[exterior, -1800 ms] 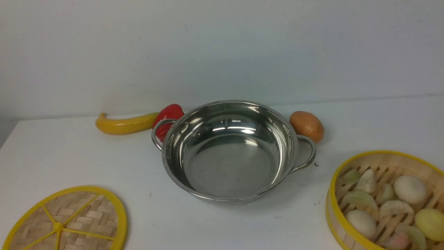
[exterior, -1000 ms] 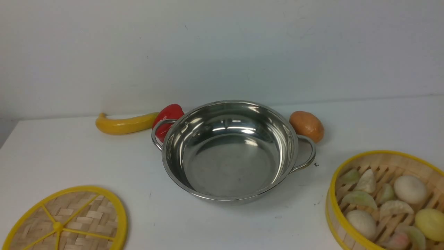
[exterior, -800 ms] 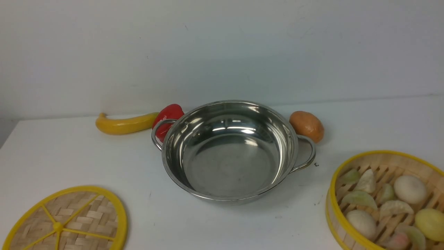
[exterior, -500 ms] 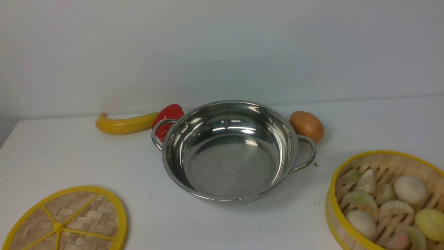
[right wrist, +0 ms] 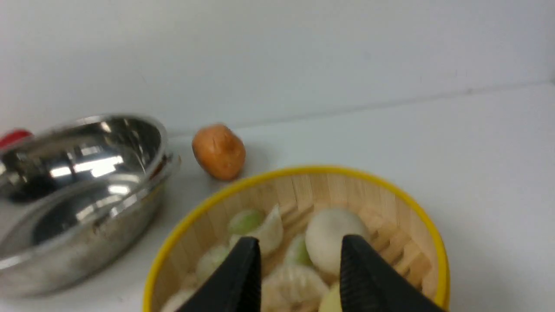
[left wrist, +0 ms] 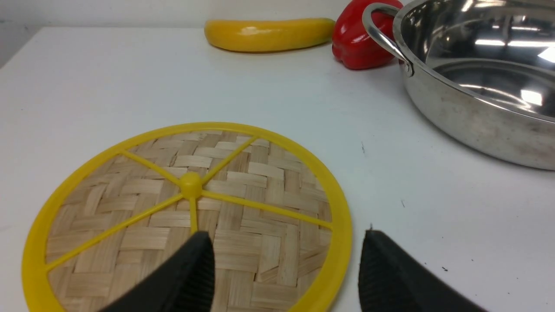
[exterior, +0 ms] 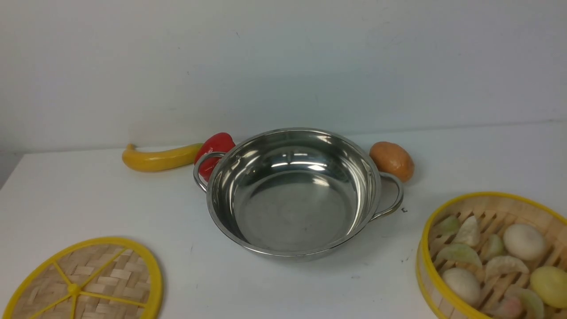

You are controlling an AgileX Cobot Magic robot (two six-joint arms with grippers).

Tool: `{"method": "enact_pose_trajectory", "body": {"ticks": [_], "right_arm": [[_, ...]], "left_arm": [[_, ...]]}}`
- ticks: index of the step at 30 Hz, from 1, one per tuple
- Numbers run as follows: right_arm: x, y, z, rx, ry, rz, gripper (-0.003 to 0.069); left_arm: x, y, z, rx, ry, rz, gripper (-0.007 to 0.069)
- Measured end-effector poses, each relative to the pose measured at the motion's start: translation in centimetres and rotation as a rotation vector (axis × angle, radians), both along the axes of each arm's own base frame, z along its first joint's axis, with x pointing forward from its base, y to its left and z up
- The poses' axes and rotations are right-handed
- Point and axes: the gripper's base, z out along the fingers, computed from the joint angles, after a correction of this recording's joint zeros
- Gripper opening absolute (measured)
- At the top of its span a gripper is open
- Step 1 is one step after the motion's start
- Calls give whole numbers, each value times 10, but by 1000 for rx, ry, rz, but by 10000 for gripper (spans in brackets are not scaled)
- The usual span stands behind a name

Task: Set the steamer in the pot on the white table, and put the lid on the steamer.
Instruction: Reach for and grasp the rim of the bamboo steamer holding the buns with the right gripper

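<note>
While pot [exterior: 292,212] stands empty at centre of white table [exterior: 110,199], steamer [exterior: 500,208] is set right, lid [exterior: 88,279] left, apparently one per arm. Left gripper [left wrist: 288,251] is held apart over lid, right gripper [right wrist: 301,251] apart above steamer; nothing gripped.

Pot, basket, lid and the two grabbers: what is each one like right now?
pot: empty, upright on the white table
steamer: uncovered, holding dumplings and buns, beside the pot
lid: flat on the table, off the steamer
left gripper: open, empty, over the lid's edge
right gripper: open, empty, over the steamer
</note>
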Motion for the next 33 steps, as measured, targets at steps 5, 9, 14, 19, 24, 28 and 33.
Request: {"method": "enact_pose_trajectory", "body": {"ticks": [5,9,14,19,24,28,33], "right_arm": [[-23,-1,82,77,-98,13,241],[-29,1,116,46,46,39,241],[-28,6,142,-6,177,93,241],[-16,11,149,30,178,132,241],[-11,13,147,-20,215,164,241],[3,13,146,-95,374,166,241],[35,10,152,-193,620,136,244]], "left_arm": [[0,0,0,0,0,0,421],[0,0,0,0,0,0,421],[0,0,0,0,0,0,421],[0,0,0,0,0,0,421],[0,0,0,0,0,0,421],[0,0,0,0,0,0,421],[0,0,0,0,0,0,421]]}}
